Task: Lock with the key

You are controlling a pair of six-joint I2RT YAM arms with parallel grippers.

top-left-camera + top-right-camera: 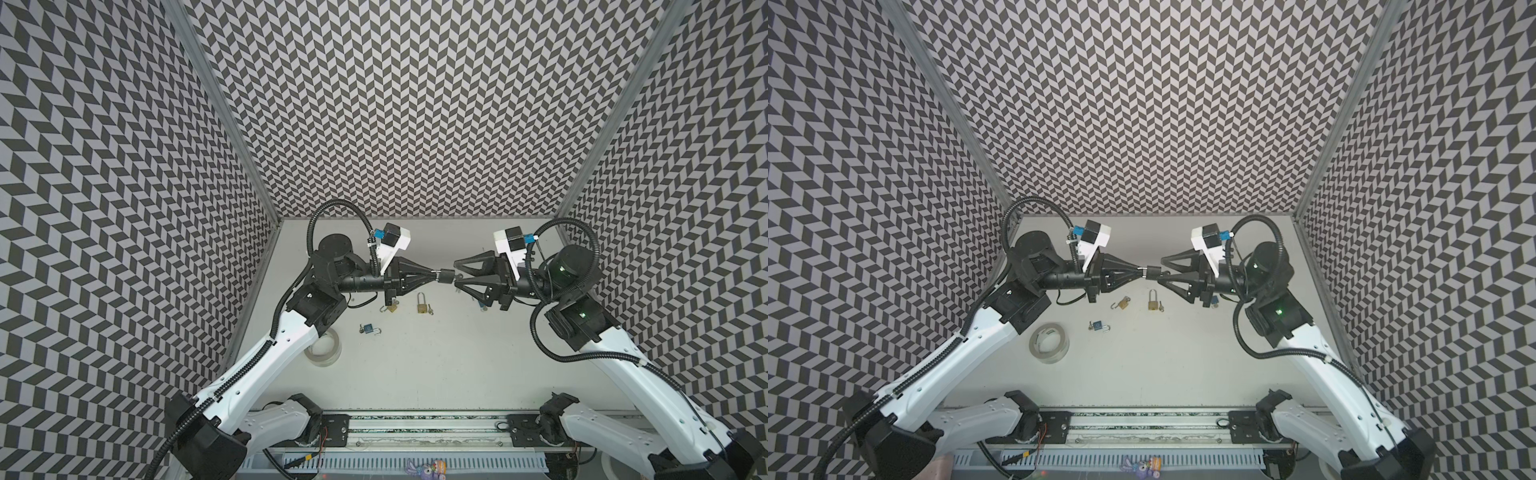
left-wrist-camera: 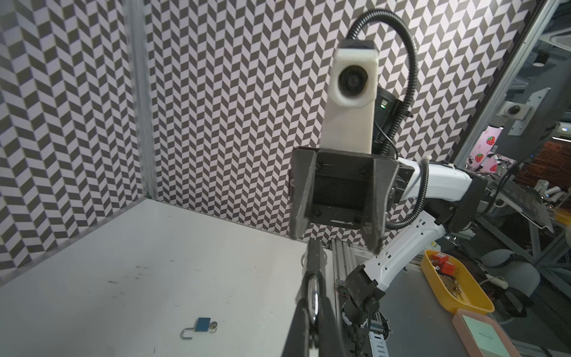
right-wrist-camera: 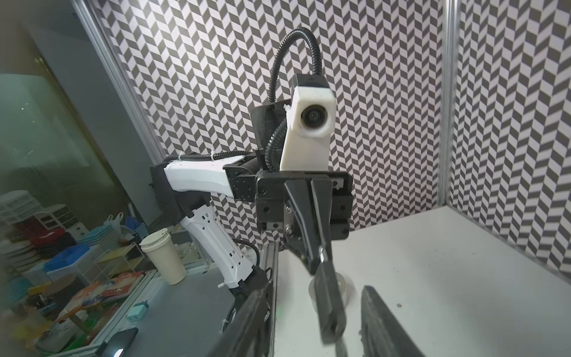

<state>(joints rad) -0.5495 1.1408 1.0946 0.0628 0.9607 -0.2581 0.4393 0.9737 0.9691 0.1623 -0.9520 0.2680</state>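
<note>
- My left gripper [image 1: 433, 273] is clamped fully shut on the silver shackle of the small black padlock [image 1: 446, 275], holding it in mid-air above the white table [image 1: 415, 365]. A pinch on thin round steel is a poor hold, so any sideways push could make the body swivel.
- The padlock body juts toward my right side. I cannot tell whether a key sits in it, so a blind grab may miss the key or knock it loose.
- My right gripper [image 1: 456, 274] is parted and empty, with its jaws either side of the lock's end. If it closes off-centre it could shove the lock out of my left pinch and drop it near the brass long-shackled padlock [image 1: 421, 303].
</note>
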